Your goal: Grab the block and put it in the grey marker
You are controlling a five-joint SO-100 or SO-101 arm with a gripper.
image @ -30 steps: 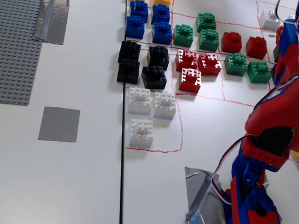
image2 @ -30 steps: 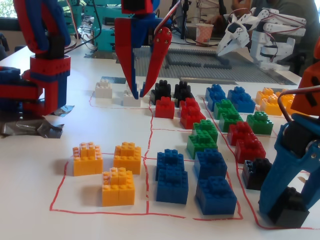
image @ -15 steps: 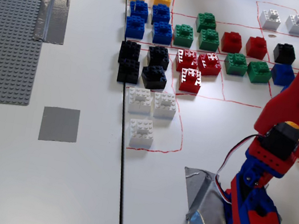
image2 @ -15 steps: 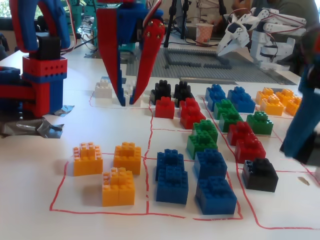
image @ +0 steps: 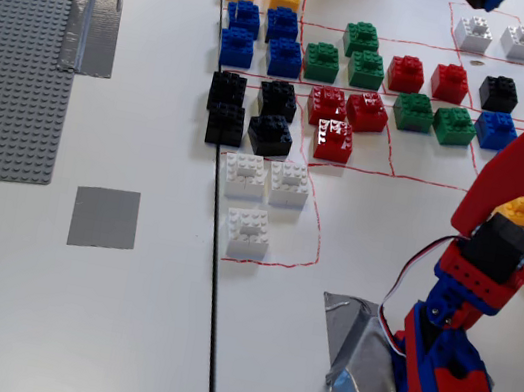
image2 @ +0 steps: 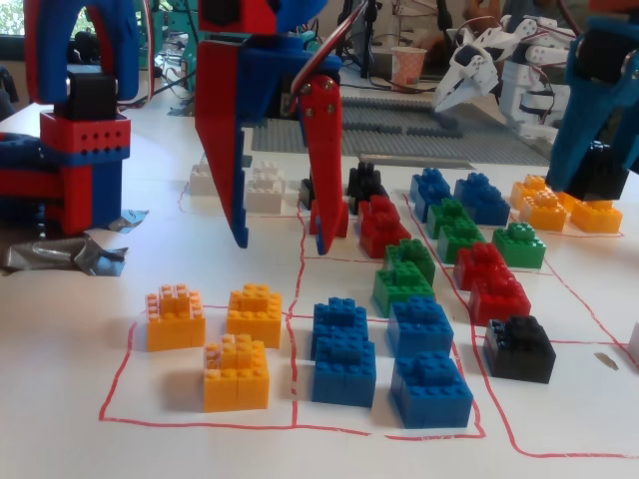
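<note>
End effector (image2: 285,235) spread wide, empty — hangs above tabletop (image2: 80,329) behind orange blocks (image2: 232,344), idle for now. Grey tape marker (image: 104,218) bare, far side of white blocks (image: 260,194) — no block delivered yet.

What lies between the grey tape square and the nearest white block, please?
In a fixed view: only bare tabletop and a dark seam between grey square and white block.

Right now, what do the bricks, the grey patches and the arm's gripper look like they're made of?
The bricks look like hard moulded plastic: studded tops, a slight gloss. The grey patches look like matte duct tape; the crumpled silvery piece at the base is shinier, possibly foil tape. The gripper seems to be 3D-printed plastic, red and blue, dull-surfaced; layer lines aren't discernible.
</note>
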